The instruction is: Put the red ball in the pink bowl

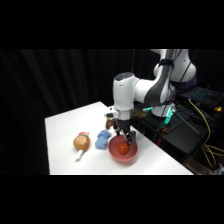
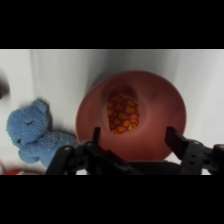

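The pink bowl stands near the table's front edge, and in the wrist view the pink bowl fills the middle. The red ball, red-orange with yellow speckles, lies inside it; from the side the red ball shows as a red spot in the bowl. My gripper hangs just above the bowl's back rim. In the wrist view the gripper is open, its fingers spread wide over the bowl's near side with nothing between them. The ball lies free of both fingers.
A blue plush bear lies just left of the bowl, seen from the side as a blue lump. Further left sits a brown-orange onion-like object. A small dark object stands behind the gripper. Cables and equipment crowd the right.
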You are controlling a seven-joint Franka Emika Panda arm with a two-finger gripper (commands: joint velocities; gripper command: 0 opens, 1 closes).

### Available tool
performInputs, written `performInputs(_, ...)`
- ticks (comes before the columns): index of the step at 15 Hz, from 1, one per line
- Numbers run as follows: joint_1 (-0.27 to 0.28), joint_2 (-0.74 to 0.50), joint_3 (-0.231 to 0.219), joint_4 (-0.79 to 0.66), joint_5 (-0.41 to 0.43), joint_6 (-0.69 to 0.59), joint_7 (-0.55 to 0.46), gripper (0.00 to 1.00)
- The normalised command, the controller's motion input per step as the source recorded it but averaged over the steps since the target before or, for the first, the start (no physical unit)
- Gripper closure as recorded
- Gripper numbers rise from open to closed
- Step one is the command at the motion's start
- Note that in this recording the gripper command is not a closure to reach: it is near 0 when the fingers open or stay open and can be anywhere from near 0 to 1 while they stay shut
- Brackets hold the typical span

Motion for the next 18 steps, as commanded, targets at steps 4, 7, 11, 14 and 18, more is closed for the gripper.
performInputs(4,-0.073,-0.17,0.061,0.18,0.192,-0.4,-0.23,0.0)
performInputs(7,-0.033,-0.26,0.012,0.17,0.106,-0.42,-0.13,0.0)
performInputs(11,-0.004,-0.25,-0.008,0.16,0.052,-0.39,-0.08,0.0)
performInputs(14,0.017,-0.22,-0.045,0.16,-0.085,-0.39,0.07,0.0)
performInputs(18,0.024,-0.16,-0.048,0.14,-0.176,-0.27,0.15,0.0)
